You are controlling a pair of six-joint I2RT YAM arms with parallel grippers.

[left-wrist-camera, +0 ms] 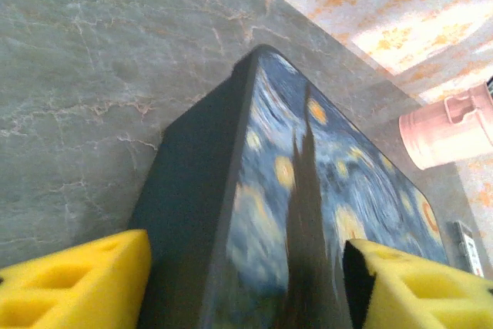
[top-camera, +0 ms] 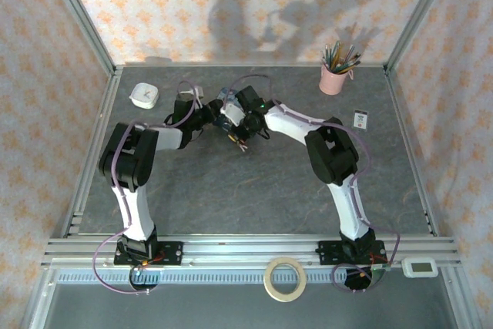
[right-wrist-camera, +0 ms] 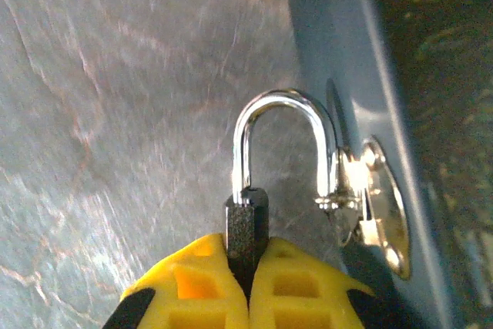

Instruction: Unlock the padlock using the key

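Grey stone table (top-camera: 231, 190), with two robot arms on it. Far on the left sits a small white round thing (top-camera: 144, 95). Next comes the left arm (top-camera: 131, 159), reaching in to the middle. The left hand (left-wrist-camera: 245, 267) has its yellow fingers (left-wrist-camera: 77, 283) wide apart, one on each side of the blue box (left-wrist-camera: 308, 190). The box has swirls and yellow dots painted on it, and a dark side. One finger is right by the dark side and the other is by the painted face. I cannot tell if the fingers squeeze the box or just stand around it.

The box is in the middle of the table, toward the back, between the two hands. On its blue side is a shiny silver clasp (right-wrist-camera: 381, 213). The padlock (right-wrist-camera: 246, 225) is there, just beside the box. It has a small dark body and a silver loop (right-wrist-camera: 285, 113) that goes up, over and down to the clasp. The right hand (right-wrist-camera: 248, 256) is pinched tight on the dark body, with the loop sticking out past the fingertips.

The right arm (top-camera: 331, 152) comes in from the right. Behind it, at the back, stands a pink cup (top-camera: 335, 78) full of pencils. A small white card (top-camera: 360, 119) lies near the cup. On the metal ledge (top-camera: 231, 246) in front, a roll of tape (top-camera: 283, 279) lies between the arm bases, and a small white gadget (top-camera: 420, 266) sits far right.
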